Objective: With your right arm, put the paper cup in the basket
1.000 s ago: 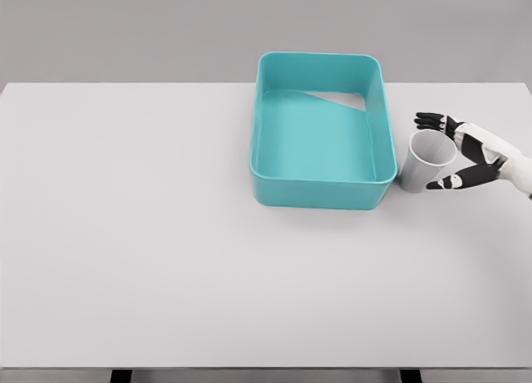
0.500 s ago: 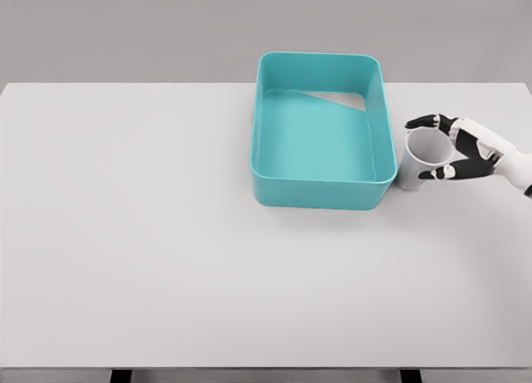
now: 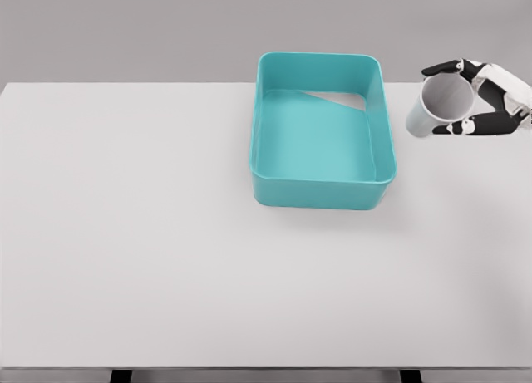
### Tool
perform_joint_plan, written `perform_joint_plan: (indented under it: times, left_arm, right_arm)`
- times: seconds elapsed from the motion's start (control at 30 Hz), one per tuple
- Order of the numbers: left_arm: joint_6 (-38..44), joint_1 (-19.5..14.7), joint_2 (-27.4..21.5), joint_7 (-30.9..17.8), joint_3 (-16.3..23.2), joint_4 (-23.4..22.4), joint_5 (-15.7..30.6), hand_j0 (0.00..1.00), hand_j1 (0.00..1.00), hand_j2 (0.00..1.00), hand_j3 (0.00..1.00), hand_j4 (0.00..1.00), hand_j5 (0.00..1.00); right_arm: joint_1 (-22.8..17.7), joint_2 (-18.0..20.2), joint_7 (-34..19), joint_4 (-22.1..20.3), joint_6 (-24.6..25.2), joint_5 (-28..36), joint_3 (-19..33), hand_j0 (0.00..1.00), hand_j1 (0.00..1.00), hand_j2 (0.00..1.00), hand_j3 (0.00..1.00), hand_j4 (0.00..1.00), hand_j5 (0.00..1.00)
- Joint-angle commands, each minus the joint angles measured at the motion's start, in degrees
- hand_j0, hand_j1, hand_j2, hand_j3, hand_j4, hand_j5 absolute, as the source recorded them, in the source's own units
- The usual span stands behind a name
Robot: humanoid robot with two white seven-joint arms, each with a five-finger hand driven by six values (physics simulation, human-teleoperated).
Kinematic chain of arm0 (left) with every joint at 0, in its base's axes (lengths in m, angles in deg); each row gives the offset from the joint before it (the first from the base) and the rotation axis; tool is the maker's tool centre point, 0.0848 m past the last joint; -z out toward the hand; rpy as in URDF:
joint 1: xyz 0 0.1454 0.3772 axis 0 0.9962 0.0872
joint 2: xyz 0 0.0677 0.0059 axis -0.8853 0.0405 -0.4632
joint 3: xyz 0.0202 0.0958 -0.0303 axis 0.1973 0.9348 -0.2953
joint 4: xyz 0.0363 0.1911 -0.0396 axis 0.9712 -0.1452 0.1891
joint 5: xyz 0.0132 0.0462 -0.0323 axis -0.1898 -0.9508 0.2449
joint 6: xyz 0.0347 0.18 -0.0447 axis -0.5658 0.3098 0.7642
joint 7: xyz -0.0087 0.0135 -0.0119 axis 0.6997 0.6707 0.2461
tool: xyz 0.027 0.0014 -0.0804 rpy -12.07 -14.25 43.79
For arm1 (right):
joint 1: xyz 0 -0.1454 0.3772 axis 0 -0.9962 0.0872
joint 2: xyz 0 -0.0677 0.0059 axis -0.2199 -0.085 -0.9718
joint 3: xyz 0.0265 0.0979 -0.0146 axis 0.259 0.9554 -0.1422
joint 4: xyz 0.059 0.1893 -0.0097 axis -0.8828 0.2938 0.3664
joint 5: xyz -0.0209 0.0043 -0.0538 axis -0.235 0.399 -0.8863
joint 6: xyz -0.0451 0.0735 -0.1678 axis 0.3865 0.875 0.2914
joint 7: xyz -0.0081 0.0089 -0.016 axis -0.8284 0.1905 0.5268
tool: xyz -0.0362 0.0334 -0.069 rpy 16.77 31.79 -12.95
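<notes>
Since a second ago the paper cup [image 3: 438, 106] has gone from sitting on the table [image 3: 166, 233] just right of the basket [image 3: 322, 130] to hanging in the air at the upper right of the frame, and my right hand [image 3: 486, 100] went up with it. Half a second back I was only just closing round it, now it's properly lifted. My left arm isn't in the shot at all.

Grip-wise my dark fingers [image 3: 442, 68] are hooked over the top of the rim and my thumb [image 3: 467, 128] is pressed against the lower side, so the cup is pinched between them. It's tilted, with the open mouth facing up and toward the camera and the base pointing down-left at the basket.

Next bit, as I see it: carry it left until it's over the middle of the basket, not just over the right wall, and keep it high enough that the base clears the rim. I'd guess a paper cup is light and squashy, so no extra squeeze, and I'd lower it before letting go so it doesn't bounce out or catch the edge.

Cup itself is plain white, tapered, wider at the mouth, looks empty inside. Basket is a teal rectangular tub with rounded corners, sitting upper middle of the frame
</notes>
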Motion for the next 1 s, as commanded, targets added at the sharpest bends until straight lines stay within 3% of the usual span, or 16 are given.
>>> perform_joint_plan:
  times: [0.0,0.3,0.37,0.67,0.97]
  left_arm:
    - [0.00,0.00,0.00,-0.01,0.00,0.00,0.00,1.00,1.00,1.00,1.00,1.00,1.00]
    - [0.00,0.00,0.00,-0.01,0.00,0.00,0.00,1.00,1.00,1.00,1.00,1.00,1.00]
    - [0.00,0.00,0.00,-0.01,0.00,0.00,0.00,1.00,1.00,1.00,1.00,1.00,1.00]
    - [0.00,0.00,0.00,-0.01,0.00,0.00,0.00,1.00,1.00,1.00,1.00,1.00,1.00]
    - [0.00,0.00,0.00,-0.01,0.00,0.00,0.00,1.00,1.00,1.00,1.00,1.00,1.00]
  right_arm:
    - [0.00,-0.22,0.02,-4.07,-0.04,-3.78,2.29,0.72,0.72,0.72,0.72,0.72,0.72]
    - [1.67,-3.03,0.02,-14.97,0.42,-13.53,4.93,0.73,0.73,0.73,0.73,0.73,0.73]
    - [1.85,-5.23,0.02,-14.97,0.68,-16.70,4.93,0.73,0.73,0.73,0.73,0.73,0.73]
    - [2.02,-9.45,0.02,-24.11,12.54,-33.31,4.23,0.72,0.72,0.72,0.72,0.72,0.72]
    - [3.43,-15.34,0.02,-24.37,21.16,-50.45,0.28,0.72,0.72,0.72,0.72,0.72,0.72]
